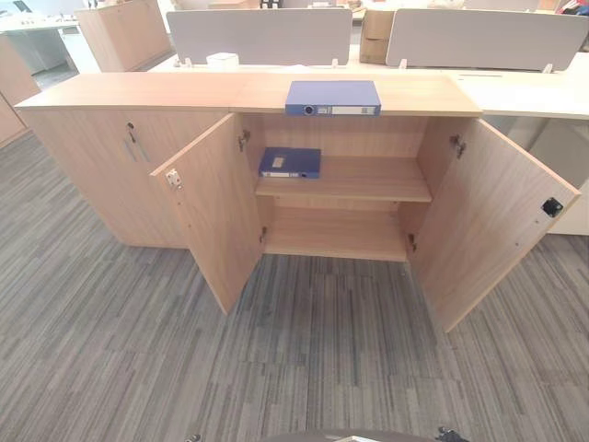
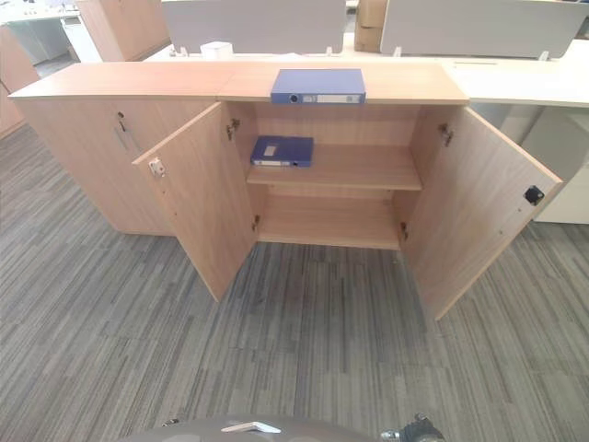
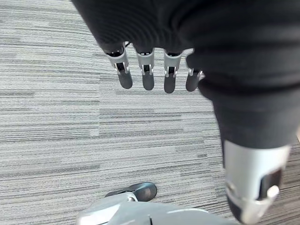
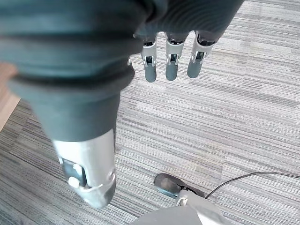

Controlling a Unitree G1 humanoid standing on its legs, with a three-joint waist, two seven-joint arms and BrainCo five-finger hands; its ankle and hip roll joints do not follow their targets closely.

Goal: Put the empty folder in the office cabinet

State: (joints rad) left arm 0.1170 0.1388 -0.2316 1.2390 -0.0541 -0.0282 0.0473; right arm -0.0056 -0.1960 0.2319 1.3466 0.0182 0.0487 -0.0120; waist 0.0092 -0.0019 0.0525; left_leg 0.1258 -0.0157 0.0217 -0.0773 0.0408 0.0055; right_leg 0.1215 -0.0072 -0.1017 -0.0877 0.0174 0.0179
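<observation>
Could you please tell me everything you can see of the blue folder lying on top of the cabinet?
The blue folder is a thick binder lying flat on the wooden top of the cabinet, above the open compartment. Its spine faces the robot, showing a round finger hole towards the robot's left and a pale label strip. It looks closed. Only the cabinet top touches it; neither hand is on it.

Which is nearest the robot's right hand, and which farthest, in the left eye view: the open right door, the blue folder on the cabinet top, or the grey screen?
The right hand hangs over carpet.
1. Open right door, swung toward the robot.
2. Blue folder, on the cabinet top.
3. Grey screen, behind the cabinet.
</observation>
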